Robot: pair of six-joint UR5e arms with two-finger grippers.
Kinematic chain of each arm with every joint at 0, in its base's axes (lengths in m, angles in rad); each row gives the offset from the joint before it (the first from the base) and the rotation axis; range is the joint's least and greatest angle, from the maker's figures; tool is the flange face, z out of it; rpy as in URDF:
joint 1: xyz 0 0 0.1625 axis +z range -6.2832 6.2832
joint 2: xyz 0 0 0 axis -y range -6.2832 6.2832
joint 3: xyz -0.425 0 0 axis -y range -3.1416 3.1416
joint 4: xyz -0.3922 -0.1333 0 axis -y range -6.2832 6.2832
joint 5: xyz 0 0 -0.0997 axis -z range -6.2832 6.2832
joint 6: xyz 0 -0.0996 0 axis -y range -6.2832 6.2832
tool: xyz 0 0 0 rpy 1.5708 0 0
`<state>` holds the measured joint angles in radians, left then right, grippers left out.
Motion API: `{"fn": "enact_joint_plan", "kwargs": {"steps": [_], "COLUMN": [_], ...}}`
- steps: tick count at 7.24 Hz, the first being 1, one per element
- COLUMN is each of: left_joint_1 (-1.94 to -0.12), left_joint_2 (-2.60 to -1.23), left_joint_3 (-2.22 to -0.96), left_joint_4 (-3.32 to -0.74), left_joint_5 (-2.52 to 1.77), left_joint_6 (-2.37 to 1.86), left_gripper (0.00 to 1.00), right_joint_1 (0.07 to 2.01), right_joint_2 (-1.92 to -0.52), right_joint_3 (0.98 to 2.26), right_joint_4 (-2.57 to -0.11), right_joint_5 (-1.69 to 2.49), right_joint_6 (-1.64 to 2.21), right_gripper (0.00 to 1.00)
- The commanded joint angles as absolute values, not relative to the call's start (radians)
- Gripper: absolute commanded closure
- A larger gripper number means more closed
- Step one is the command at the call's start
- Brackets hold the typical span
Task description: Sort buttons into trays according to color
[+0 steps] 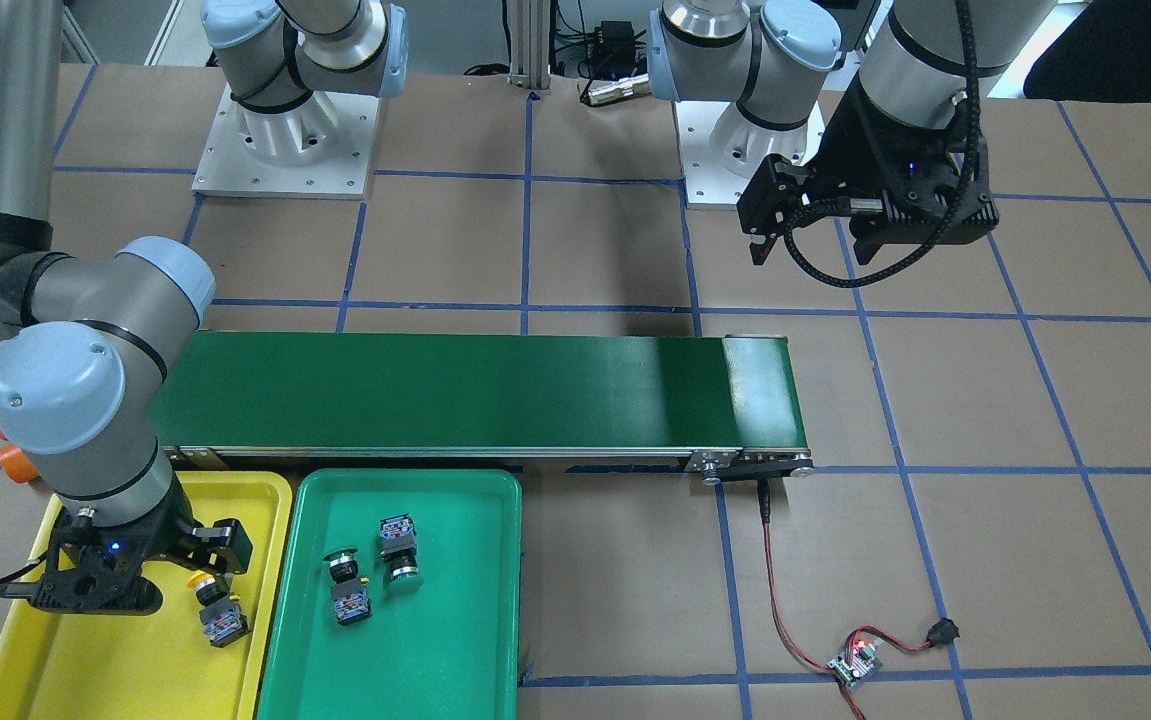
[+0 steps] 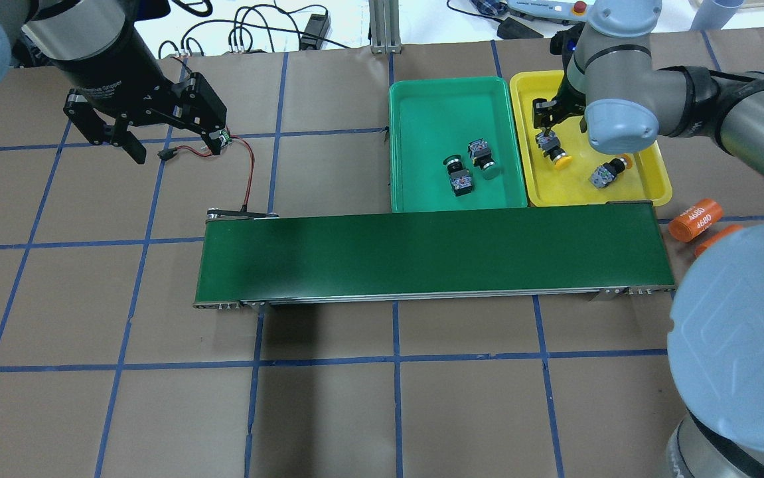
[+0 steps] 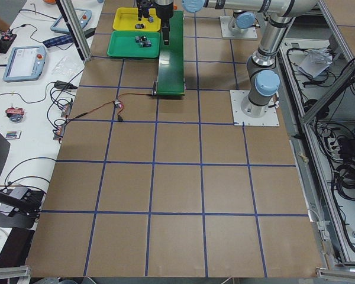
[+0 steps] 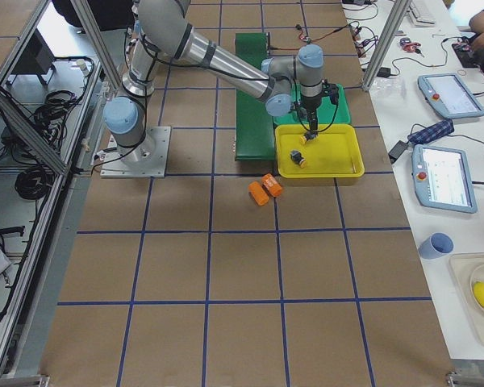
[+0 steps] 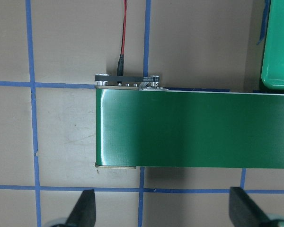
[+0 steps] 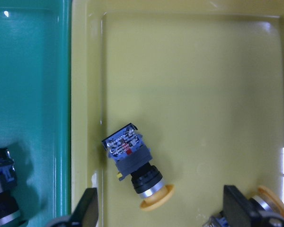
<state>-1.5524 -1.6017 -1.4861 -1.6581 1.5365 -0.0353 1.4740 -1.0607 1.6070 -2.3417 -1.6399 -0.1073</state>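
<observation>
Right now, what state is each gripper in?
Left gripper: jaws open, empty.
Right gripper: jaws open, empty, over a yellow button lying in the yellow tray.

Glossy plastic yellow tray (image 6: 203, 71), smooth conveyor belt (image 5: 203, 127), matt papery table (image 5: 66, 132)

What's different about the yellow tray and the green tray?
The yellow tray holds two yellow buttons; the green tray holds two green buttons. The right gripper hangs open over the yellow tray; no gripper is over the green tray. Both are shallow rectangles, side by side along the conveyor belt.
</observation>
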Motion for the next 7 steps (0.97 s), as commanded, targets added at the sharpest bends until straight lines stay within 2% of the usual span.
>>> {"fn": "enact_joint_plan", "kwargs": {"steps": [1,3,6,7], "left_joint_1": [-1.552,-1.560,-1.557,-1.557], "left_joint_2": [-1.603,-1.592,-1.562,-1.551], "left_joint_3": [-1.476,-1.471,-1.474,-1.485], "left_joint_4": [-1.657,-1.680,-1.681,-1.693], "left_joint_5": [1.532,1.539,1.551,1.549], "left_joint_6": [-0.037,-0.066,-0.058,-0.058], "left_gripper": [0.00,0.00,0.00,0.00], "right_joint_1": [1.468,1.465,1.473,1.473], "right_joint_2": [-1.113,-1.271,-1.594,-1.647], "right_joint_3": [1.608,1.615,1.629,1.640], "right_joint_4": [-2.239,-1.974,-1.520,-1.487], "right_joint_5": [-1.637,-1.631,-1.548,-1.551], "right_joint_6": [-0.109,-0.101,-0.077,-0.007], "right_gripper": [0.00,0.00,0.00,0.00]}}
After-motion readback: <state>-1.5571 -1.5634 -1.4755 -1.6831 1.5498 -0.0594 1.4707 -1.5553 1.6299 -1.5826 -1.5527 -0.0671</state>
